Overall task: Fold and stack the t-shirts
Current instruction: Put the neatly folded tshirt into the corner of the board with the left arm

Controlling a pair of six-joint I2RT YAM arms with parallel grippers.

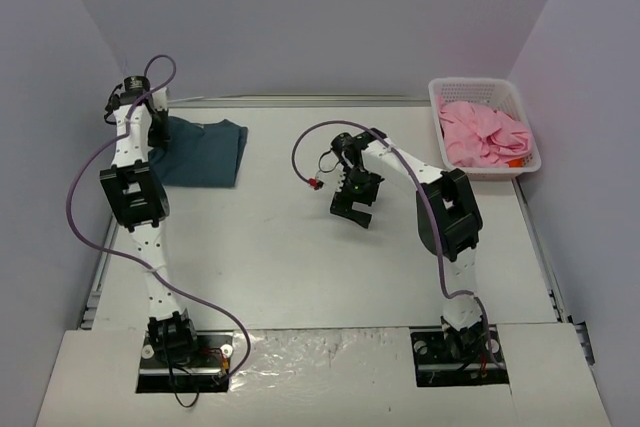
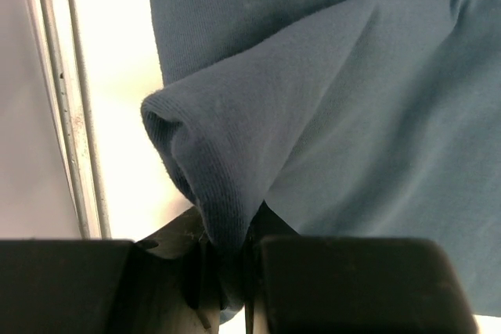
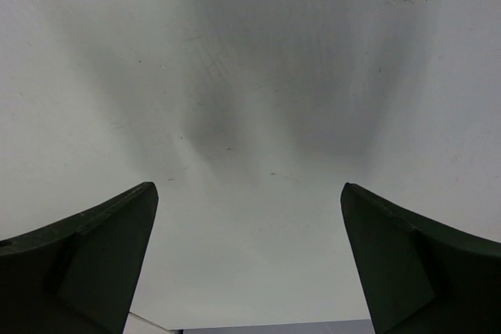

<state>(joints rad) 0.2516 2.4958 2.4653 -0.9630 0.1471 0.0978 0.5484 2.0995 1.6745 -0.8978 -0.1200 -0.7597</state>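
Observation:
The dark teal-blue t-shirt (image 1: pixel 205 150) lies folded at the far left of the table. My left gripper (image 1: pixel 158 139) is at its left edge, shut on a pinched fold of that shirt (image 2: pixel 227 193); the cloth runs down between the jaws. The pink t-shirt (image 1: pixel 485 134) lies crumpled inside the white basket (image 1: pixel 438 97) at the far right. My right gripper (image 1: pixel 354 213) is open and empty above bare table near the middle; its two dark fingers (image 3: pixel 94 256) stand wide apart with only the white surface between them.
A metal rail (image 2: pixel 74 115) runs along the table's left edge, close to the left gripper. The walls enclose the table on three sides. A purple cable loops off each arm.

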